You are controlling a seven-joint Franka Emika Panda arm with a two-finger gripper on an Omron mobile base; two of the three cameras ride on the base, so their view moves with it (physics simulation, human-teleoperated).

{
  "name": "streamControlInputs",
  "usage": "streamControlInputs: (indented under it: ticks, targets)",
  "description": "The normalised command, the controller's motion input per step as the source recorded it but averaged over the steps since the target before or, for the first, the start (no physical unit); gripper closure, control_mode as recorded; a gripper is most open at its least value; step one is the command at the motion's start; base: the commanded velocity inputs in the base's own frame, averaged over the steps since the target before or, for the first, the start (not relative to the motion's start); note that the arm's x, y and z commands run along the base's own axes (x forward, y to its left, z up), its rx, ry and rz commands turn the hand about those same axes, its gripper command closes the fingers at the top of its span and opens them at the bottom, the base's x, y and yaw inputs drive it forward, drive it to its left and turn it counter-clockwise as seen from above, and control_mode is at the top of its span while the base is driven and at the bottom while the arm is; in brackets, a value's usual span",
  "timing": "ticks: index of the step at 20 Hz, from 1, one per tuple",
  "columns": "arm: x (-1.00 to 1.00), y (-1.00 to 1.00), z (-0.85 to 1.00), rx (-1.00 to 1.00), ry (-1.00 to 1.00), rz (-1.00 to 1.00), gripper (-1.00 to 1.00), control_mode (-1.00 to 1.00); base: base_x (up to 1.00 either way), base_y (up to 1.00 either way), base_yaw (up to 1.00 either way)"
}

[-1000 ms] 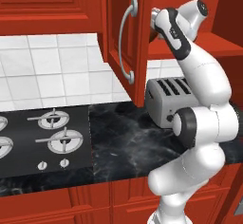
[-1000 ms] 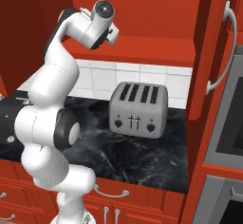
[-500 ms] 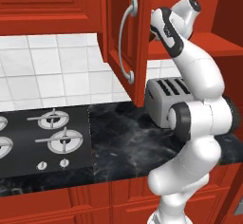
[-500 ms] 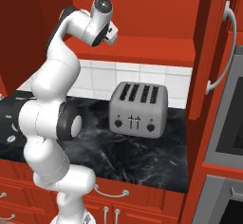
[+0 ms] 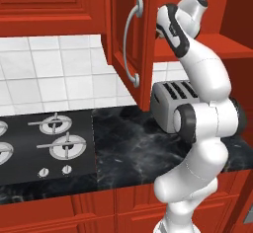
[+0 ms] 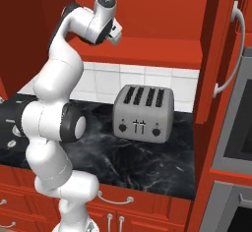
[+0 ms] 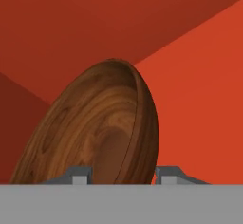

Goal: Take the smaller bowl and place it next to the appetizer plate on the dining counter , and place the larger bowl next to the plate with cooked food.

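The smaller bowl (image 7: pixel 99 128), dark brown and glossy with wood grain, looms close in the hand view against the red inside of the cabinet and looks tilted there. My gripper (image 7: pixel 124 173) has one fingertip (image 7: pixel 81 173) over the bowl's hollow and the other against its outer side, so the jaws pinch the bowl's wall. In the base views the arm reaches up into the open wall cabinet, with the gripper (image 6: pixel 117 33) just above the shelf (image 6: pixel 157 46). From the left the hand (image 5: pixel 165 27) sits partly behind the cabinet door (image 5: pixel 129 39).
The open cabinet door with its curved handle (image 5: pixel 132 44) hangs beside the arm. A silver four-slot toaster (image 6: pixel 142 114) stands on the black marble wall counter (image 6: pixel 147 162) below. A gas hob (image 5: pixel 49 140) lies to the left, an oven front (image 6: pixel 238 128) to the right.
The jaws have narrowed from wide open down onto the bowl's wall. The hand has edged slightly further into the cabinet.
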Motion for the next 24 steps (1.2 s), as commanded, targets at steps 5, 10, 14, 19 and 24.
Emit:
streamControlInputs:
  ticks: [5, 10, 14, 19, 24]
  targets:
    - [-0.49, 0.01, 0.00, 0.00, -0.15, 0.00, 1.00, -1.00, 0.00, 0.00, 0.00]
    - [-1.00, -0.04, 0.01, 0.00, -0.11, 0.00, 1.00, -1.00, 0.00, 0.00, 0.00]
    - [-1.00, -0.22, 0.00, 0.04, 0.00, 0.00, 1.00, -1.00, 0.00, 0.00, 0.00]
    - [-1.00, -0.44, 0.00, 0.14, 0.08, 0.00, 1.00, -1.00, 0.00, 0.00, 0.00]
    - [-1.00, -0.47, -0.15, 0.14, 0.16, 0.00, 1.00, -1.00, 0.00, 0.00, 0.00]
